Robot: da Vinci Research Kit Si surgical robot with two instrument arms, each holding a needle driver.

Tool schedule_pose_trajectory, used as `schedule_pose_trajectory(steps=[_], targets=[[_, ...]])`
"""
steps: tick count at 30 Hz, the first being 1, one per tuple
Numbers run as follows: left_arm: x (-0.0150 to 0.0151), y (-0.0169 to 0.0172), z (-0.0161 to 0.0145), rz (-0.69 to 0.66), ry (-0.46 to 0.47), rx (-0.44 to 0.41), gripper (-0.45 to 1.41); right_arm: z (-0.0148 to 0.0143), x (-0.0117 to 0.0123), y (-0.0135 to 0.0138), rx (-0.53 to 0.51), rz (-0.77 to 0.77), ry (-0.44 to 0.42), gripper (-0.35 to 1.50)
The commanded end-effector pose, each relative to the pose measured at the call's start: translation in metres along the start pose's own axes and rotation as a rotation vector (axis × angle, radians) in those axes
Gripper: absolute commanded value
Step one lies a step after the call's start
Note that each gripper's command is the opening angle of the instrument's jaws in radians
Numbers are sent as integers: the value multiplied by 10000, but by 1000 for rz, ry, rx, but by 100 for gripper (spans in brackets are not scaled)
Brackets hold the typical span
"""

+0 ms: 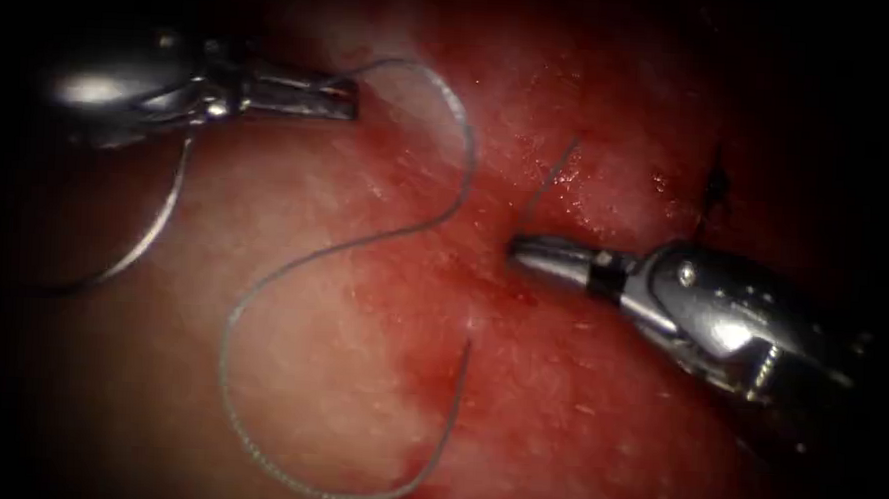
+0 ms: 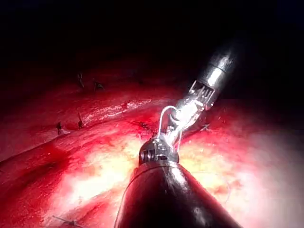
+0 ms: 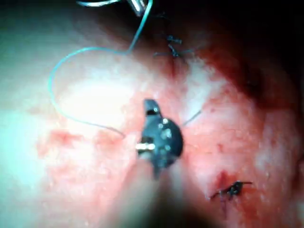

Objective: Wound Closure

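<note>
Nearest, at the bottom of the endoscope frame, the thread (image 1: 262,292) lies in a slack, finely braided loop on the tissue (image 1: 338,395), which is pale, soft and glistening. It darkens where it seems to enter the wet red fluid (image 1: 519,383) at lower centre. A sharp pull could, I judge, saw through this soft surface or snag the loop on itself.

At centre right, the right tool (image 1: 529,258), smooth polished steel, has its jaws together and appears to hold nothing. A short tail (image 1: 553,179) of thread stands just above its tip. It looks short enough to slip back into the tissue if the long side is drawn too far.

Farther, at upper left, the left tool (image 1: 336,97) has its jaws closed on the thread. The needle (image 1: 161,217), a thin gleaming arc, hangs below it, clear of the tissue on the left side; swinging loose, its point could scratch the surface.

Farthest right sits a dark knotted stitch (image 1: 712,186).
</note>
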Motion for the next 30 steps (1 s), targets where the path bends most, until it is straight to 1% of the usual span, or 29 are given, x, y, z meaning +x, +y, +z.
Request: schedule_pose_trajectory(steps=[1, 5, 7, 11, 13, 14, 15, 17, 18, 24, 25, 28, 30], targets=[[0, -3, 11, 13, 2, 5, -45, 28, 6, -1, 11, -5, 8, -35], [2, -6, 16, 31, -9, 4, -45, 50, 13, -8, 25, -18, 15, -35], [3, -7, 18, 36, -14, 2, -45, 56, 14, -10, 29, -19, 16, -35], [8, -14, 23, 86, -29, -12, -45, 91, 20, -24, 62, -34, 29, -35], [10, -20, 23, 102, -26, -15, -45, 103, 22, -32, 75, -38, 34, -35], [10, -20, 23, 102, -26, -15, -45, 103, 22, -32, 75, -38, 34, -35], [16, -29, 23, 108, -22, -18, -45, 121, 26, -46, 93, -44, 40, -35], [21, -35, 23, 104, -23, -14, -45, 132, 27, -55, 103, -48, 44, -35], [25, -39, 25, 100, -22, -7, -45, 142, 26, -65, 113, -55, 46, -35], [32, -50, 39, 111, -17, 7, -45, 156, 24, -88, 149, -70, 55, -35], [29, -57, 44, 119, -17, 9, -45, 156, 26, -93, 157, -71, 57, -35], [25, -64, 48, 122, -19, 14, -45, 155, 29, -97, 166, -71, 59, -35], [13, -75, 54, 130, -25, 24, -45, 153, 32, -104, 189, -73, 67, -35]])
